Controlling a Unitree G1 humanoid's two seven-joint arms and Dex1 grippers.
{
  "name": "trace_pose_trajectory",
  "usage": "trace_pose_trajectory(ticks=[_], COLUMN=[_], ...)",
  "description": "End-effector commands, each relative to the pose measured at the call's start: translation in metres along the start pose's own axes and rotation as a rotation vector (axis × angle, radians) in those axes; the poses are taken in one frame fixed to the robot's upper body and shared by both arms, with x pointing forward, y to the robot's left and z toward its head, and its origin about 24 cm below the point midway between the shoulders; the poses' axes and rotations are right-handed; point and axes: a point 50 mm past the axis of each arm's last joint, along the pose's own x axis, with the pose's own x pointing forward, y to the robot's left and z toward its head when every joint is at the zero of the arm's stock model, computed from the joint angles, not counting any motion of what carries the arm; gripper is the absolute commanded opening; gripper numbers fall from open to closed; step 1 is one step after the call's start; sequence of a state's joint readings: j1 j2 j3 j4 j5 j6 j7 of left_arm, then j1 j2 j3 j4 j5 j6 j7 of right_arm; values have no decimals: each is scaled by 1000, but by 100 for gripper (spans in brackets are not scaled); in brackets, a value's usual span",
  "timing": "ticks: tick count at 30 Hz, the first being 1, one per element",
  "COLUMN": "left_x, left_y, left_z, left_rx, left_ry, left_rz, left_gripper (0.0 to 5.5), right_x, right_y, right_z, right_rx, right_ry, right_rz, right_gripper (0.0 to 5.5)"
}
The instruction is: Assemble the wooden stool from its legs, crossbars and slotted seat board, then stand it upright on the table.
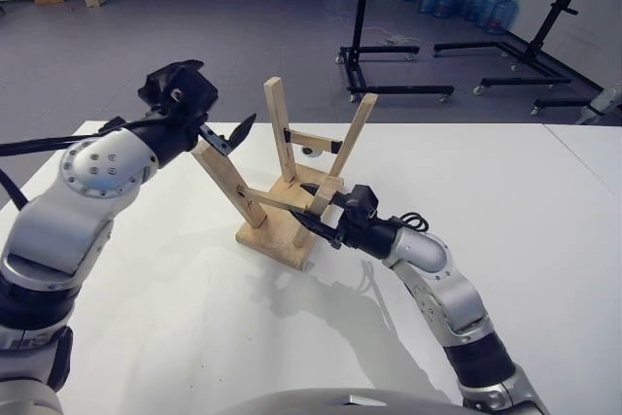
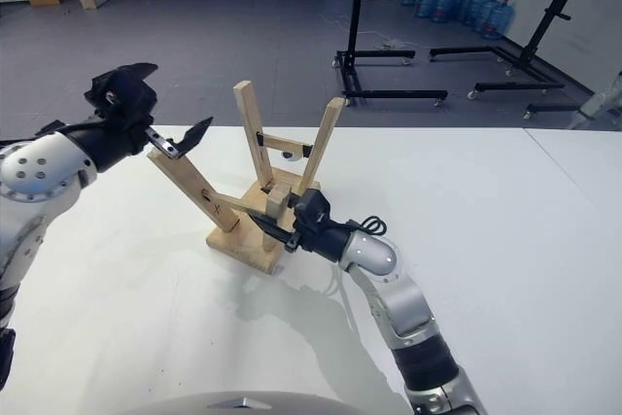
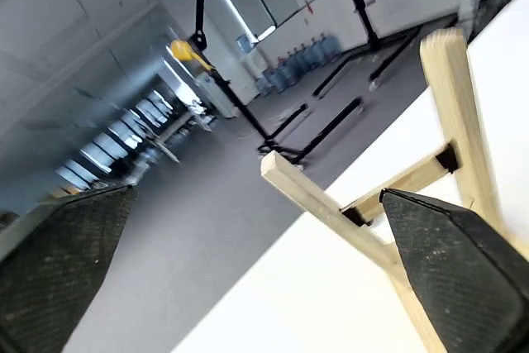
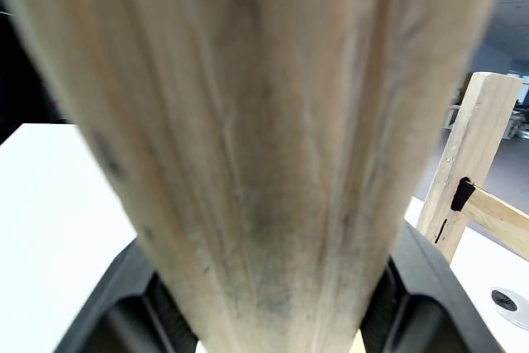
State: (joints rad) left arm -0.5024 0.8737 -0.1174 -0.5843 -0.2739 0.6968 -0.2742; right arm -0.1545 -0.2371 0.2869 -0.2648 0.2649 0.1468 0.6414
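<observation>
a: where's the stool (image 1: 292, 191)?

b: upside down, mid-bench (image 1: 505, 221). the board (image 1: 275, 242) lies flat on it, legs (image 1: 281, 128) pointing up, with a crossbar (image 1: 313, 141) between the two back ones.

a: which step is that, then?

b: late assembly, i'd say. the parts look joined, but the outer leg (image 1: 228, 182) on the left splays away from the others, so i doubt it's seated square.

a: and the grippers?

b: the right gripper (image 1: 317, 211) has its jaws closed on the near leg (image 1: 328, 191), up near its top end. its wrist view has that wood pinched tight. the left gripper (image 1: 231, 136) sits at the outer leg's top end, jaws wide, gripping nothing. touching or not, i can't tell.

a: next move?

b: my guess is the left jaws close on that leg's top and ease it inward while the right steadies the stool. it should go gently, since a skewed shove could pop the lower crossbar (image 1: 277, 203) loose. after that the stool needs turning over, and that wants a hold on both sides because the board looks like the heavy end.
</observation>
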Motion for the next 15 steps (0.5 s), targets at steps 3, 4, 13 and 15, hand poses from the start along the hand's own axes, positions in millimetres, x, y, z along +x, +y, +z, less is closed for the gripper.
trace_pose_trajectory(ticks=[3,4,13,15], left_x=[8,9,18,18], left_y=[-13,-14,-44,-69], left_z=[-1,2,-32,-68], left_rx=[262,263,119,90], left_ry=[-64,-82,-38,55], left_rz=[-26,-26,-80,-136], left_gripper=[540,540,540,540], right_x=[13,15,20,21], right_y=[2,2,4,5], right_z=[-11,-11,-12,-12], right_rx=[33,41,75,81], right_ry=[84,88,106,111], right_rz=[-28,-29,-28,-26], right_gripper=[205,205,205,205])
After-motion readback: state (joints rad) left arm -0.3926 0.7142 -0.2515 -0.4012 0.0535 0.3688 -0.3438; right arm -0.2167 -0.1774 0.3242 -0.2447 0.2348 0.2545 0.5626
